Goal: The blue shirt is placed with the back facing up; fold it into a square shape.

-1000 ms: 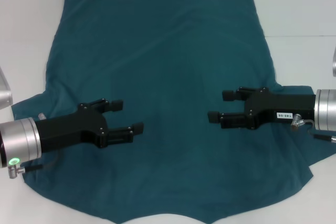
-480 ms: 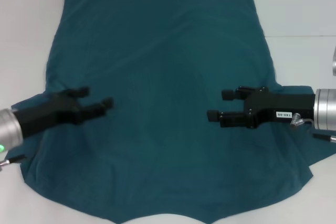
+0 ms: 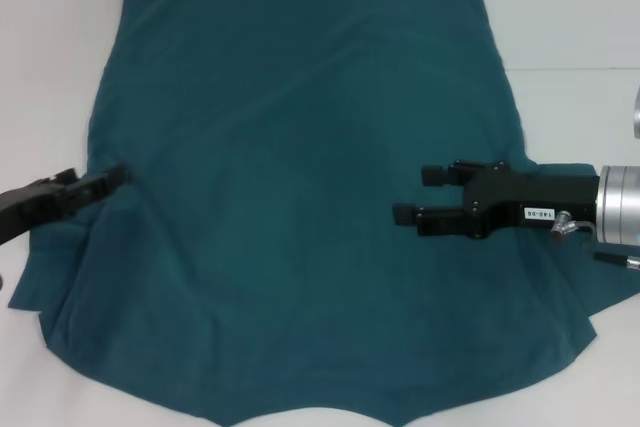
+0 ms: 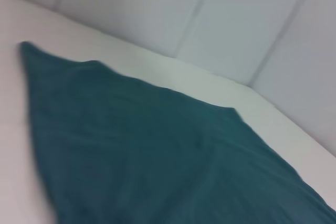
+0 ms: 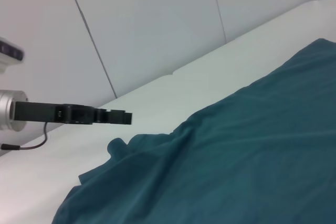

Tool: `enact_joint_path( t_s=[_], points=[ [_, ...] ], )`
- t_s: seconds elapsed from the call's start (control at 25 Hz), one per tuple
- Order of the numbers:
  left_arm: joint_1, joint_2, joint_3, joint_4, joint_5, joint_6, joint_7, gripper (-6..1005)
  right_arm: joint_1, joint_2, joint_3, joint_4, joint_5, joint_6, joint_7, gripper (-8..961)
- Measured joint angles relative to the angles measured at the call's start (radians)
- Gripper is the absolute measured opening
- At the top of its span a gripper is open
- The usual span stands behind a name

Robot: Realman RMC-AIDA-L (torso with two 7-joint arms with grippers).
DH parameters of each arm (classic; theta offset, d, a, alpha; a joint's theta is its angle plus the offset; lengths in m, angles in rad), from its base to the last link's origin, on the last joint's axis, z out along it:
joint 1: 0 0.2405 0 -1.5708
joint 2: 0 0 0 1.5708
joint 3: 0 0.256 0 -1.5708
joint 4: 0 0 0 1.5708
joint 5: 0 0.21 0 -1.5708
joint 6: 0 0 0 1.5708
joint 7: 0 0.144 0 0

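The blue shirt lies spread flat on the white table, its straight hem at the far side and its sleeves toward me. My left gripper is at the shirt's left edge near the sleeve, low and open, with nothing between its fingers. It also shows in the right wrist view as the left gripper, side-on above the table beside the cloth. Over the shirt's right part my right gripper hovers open and empty, pointing toward the middle. Both wrist views show the shirt with soft wrinkles.
Bare white table surrounds the cloth on the left, right and far sides. White wall panels rise behind the table. A silver part shows at the right border of the head view.
My left gripper has pulled back leftward from over the shirt's lower left part to its left edge. The right gripper has hardly moved. The shirt lies as before.
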Motion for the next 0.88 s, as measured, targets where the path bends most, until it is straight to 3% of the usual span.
enact_joint_path(
  t_s=[0.24, 0.88],
  points=[
    [0.048, 0.0, -0.003, 0.035, 0.004, -0.001, -0.074, 833, 0.001, 0.0, 0.0, 0.0, 0.005, 0.002, 0.0, 917],
    [0.067, -0.001, -0.046, 0.005, 0.051, -0.129, -0.084, 803, 0.006, -0.001, 0.001, -0.002, 0.006, 0.004, 0.001, 916]
  ],
)
